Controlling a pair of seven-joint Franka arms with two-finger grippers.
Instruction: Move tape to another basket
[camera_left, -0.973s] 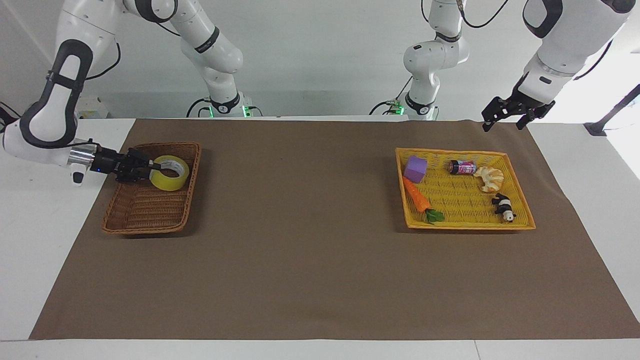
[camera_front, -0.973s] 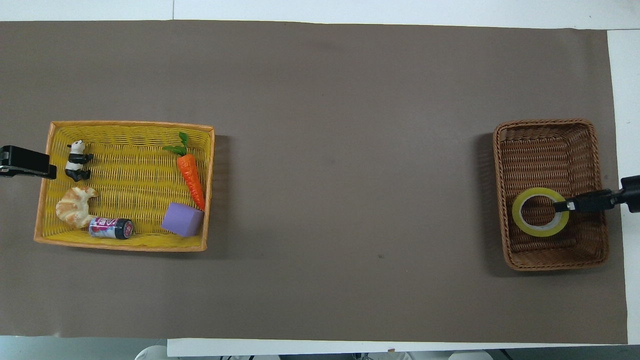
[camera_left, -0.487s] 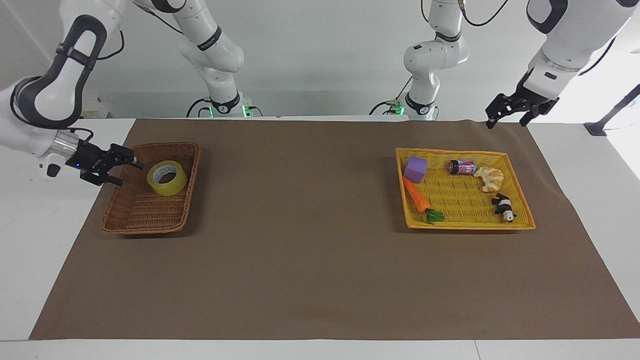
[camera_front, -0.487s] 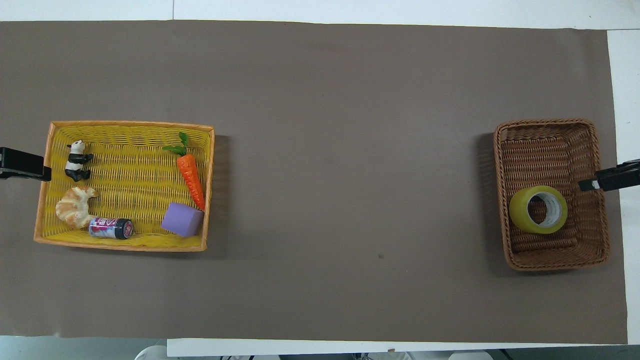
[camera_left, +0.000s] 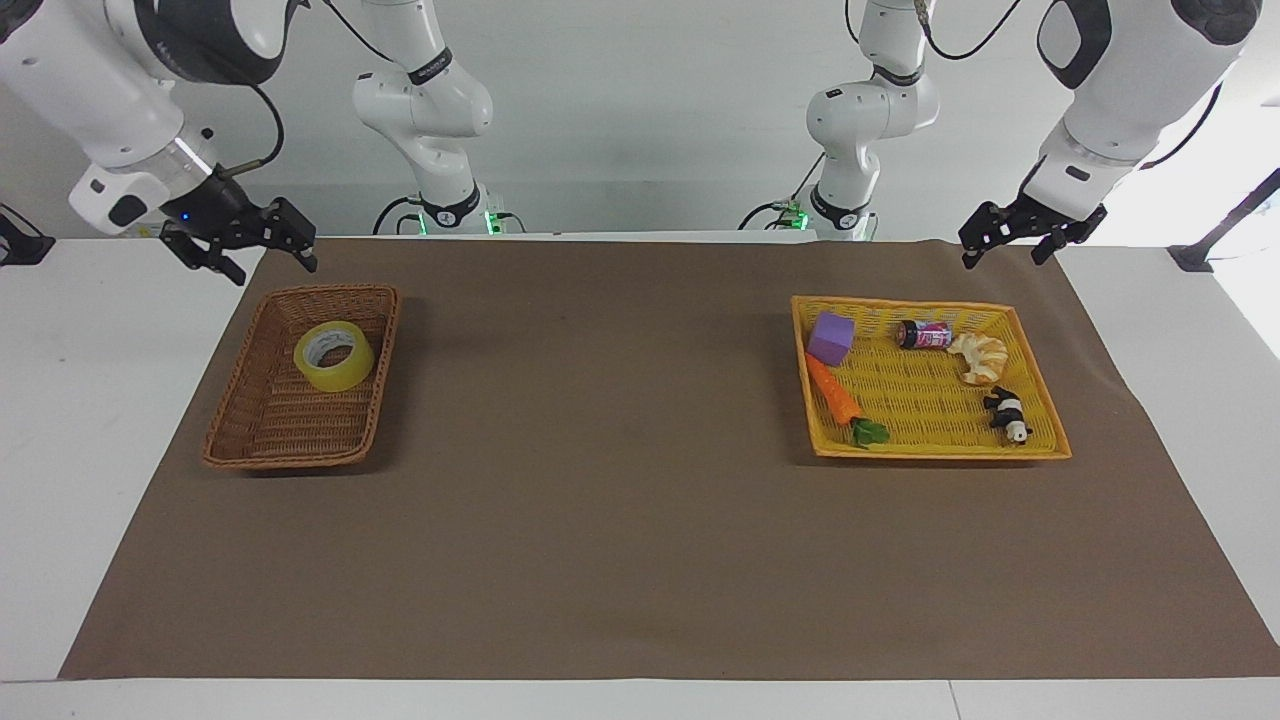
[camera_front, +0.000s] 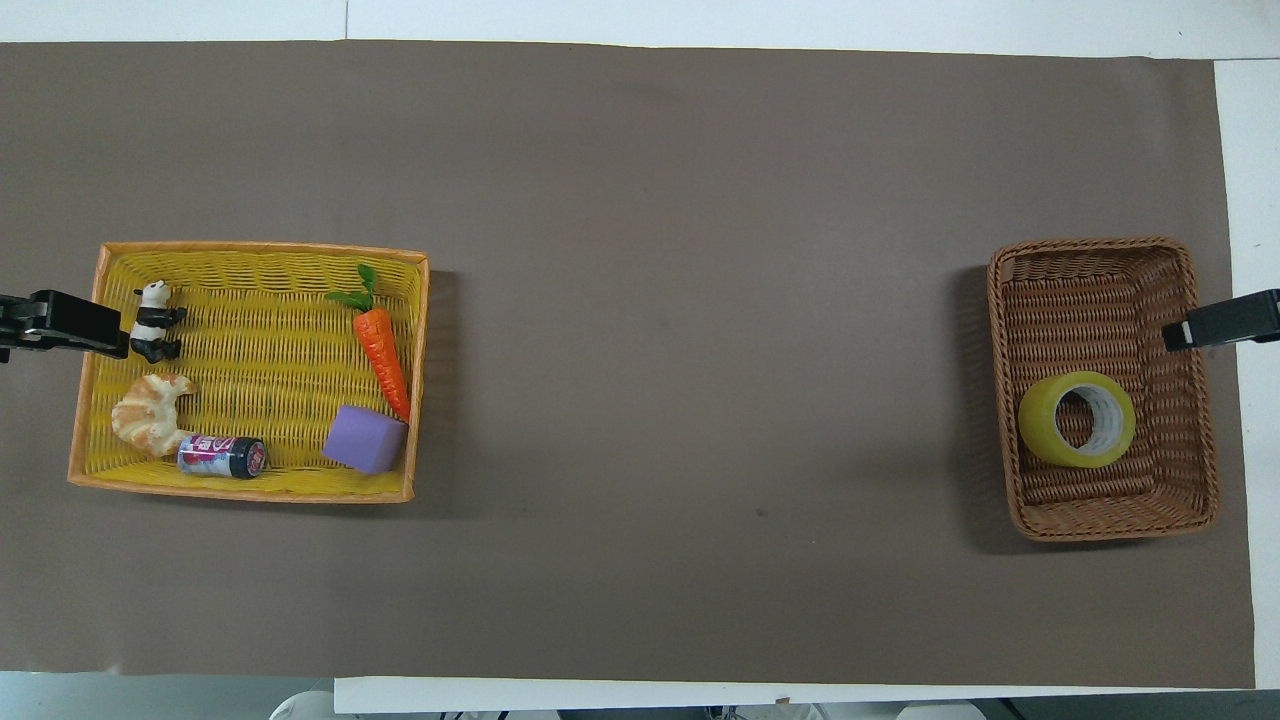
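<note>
Right gripper (camera_left: 240, 248) raised beside brown woven wicker basket (camera_left: 250, 440), at edge nearer robots, fingers spread, holding nothing. Translucent yellow tape roll (camera_left: 334, 357) lies tilted in that basket, nearer-robots half. Left gripper (camera_left: 1008, 238) up above yellow-orange woven tray (camera_left: 940, 446), fingers spread, waiting.

tape (camera_left: 334, 357): translucent yellow, pale core | basket (camera_left: 262, 446): brown wicker weave | tray basket (camera_left: 930, 448): bright yellow-orange weave | cube (camera_left: 831, 337): purple | carrot (camera_left: 836, 394): orange, green top | panda (camera_left: 1008, 413): black-white | bench (camera_left: 620, 520) cover: plain brown
</note>
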